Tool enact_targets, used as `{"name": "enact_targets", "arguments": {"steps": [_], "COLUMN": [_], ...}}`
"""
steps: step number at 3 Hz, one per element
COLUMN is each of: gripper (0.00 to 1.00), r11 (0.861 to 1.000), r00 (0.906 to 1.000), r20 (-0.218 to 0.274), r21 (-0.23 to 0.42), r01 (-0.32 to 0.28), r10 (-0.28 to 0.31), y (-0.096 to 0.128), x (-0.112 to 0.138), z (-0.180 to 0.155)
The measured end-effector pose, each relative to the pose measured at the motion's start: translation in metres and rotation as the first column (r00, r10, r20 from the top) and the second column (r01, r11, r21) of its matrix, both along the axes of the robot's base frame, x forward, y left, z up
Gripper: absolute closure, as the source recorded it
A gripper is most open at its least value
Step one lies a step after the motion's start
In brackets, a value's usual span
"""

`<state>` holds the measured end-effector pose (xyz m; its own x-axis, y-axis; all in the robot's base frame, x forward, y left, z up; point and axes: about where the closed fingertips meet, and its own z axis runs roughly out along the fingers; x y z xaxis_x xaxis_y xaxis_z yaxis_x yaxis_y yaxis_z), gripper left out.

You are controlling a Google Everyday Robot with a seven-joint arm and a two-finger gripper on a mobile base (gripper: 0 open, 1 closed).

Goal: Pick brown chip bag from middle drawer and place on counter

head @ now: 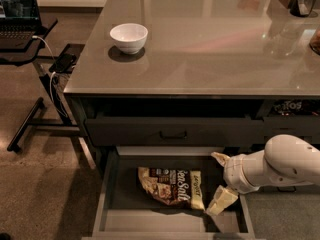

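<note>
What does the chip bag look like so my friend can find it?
Under the big grey counter, look into the open middle drawer. The brown chip bag lies flat inside, right beside the robot's open gripper. It is crinkly, dark brown with pale ends and white lettering, unlike the smooth white bowl on the counter.

I think this is an office kitchen: a big shiny counter (210,39) with a white bowl (129,37), and a laptop (17,9) nearby. My gripper (221,180) hangs in the middle drawer (107,194), fingers (223,199) apart.
</note>
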<state>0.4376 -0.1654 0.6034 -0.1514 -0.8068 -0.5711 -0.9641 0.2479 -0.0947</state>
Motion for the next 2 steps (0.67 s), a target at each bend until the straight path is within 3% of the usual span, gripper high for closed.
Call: {"name": "enact_targets", "arguments": {"steps": [1,2], "gripper": [0.00,0.00], "r11": [1.000,0.998], "r00": [0.9998,0.9984], "r20": [-0.015,-0.048], "r21": [0.004,0.046], "r01": [0.010,0.034], "r10": [-0.010,-0.032], "y": [0.001,0.006], "x": [0.002,0.016], "z": [-0.005,-0.033]}}
